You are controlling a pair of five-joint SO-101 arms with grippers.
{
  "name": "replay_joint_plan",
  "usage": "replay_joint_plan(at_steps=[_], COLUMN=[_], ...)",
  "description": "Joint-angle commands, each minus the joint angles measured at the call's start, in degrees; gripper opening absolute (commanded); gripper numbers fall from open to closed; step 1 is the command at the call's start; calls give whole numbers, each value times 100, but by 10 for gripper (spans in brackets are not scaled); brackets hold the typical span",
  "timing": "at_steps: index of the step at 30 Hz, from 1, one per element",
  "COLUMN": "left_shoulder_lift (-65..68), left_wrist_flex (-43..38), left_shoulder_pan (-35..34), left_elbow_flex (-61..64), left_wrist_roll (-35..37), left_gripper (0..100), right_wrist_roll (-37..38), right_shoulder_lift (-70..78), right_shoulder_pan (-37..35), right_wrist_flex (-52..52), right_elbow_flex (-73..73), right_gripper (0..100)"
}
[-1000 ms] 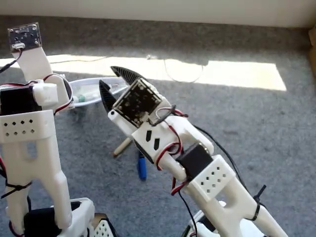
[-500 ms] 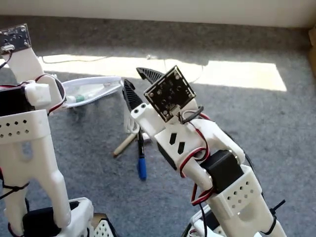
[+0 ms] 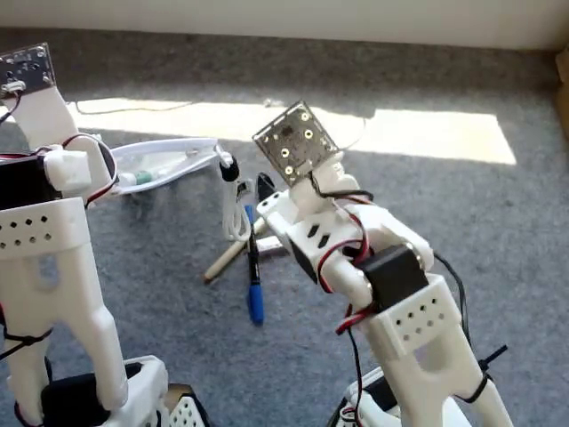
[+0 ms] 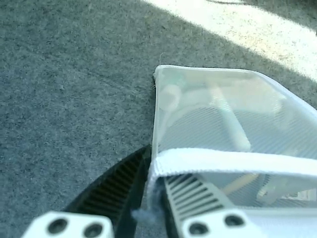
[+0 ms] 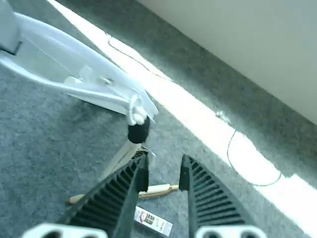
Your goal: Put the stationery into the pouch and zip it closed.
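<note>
grey carpet (image 3: 462, 240) (partly sunlit) carries a pen (image 3: 254, 283).

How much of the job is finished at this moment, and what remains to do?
Done: a few items lie inside the pouch. In hand: the left gripper pinches the pouch's edge; the right gripper, fingers open, hovers over the blue pen and pencil on the carpet. Left: those pieces, then the zip.
</note>
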Motion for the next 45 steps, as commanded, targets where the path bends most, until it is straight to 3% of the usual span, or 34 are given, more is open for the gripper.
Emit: replay_joint_plan(at_steps=[1, 11, 22, 31, 35, 41, 45], left_shoulder_lift=[-48, -48, -48, -84, -84, -84, -84], left_wrist_flex=[-105, -105, -237, -492, -484, -492, -475], left_shoulder_pan=[-286, -286, -286, -286, -286, -286, -286], left_elbow_flex=[-92, -92, 75, 303, 303, 303, 312], left_wrist_roll=[0, 0, 0, 0, 0, 0, 0], left_gripper=[7, 7, 7, 7, 7, 7, 7], right_wrist_roll=[-62, -1002, -3112, -3218, -3341, -5011, -5600], right_shoulder_lift=[558, 2176, 3565, 3653, 3662, 3714, 3714], right_shoulder_pan=[303, 611, 787, 769, 760, 690, 462], right_wrist_flex=[31, 22, 40, 75, 585, 919, 892], right_elbow_flex=[-382, -690, -1675, -1701, -1701, -1666, -1666], right_gripper=[99, 101, 101, 101, 101, 102, 102])
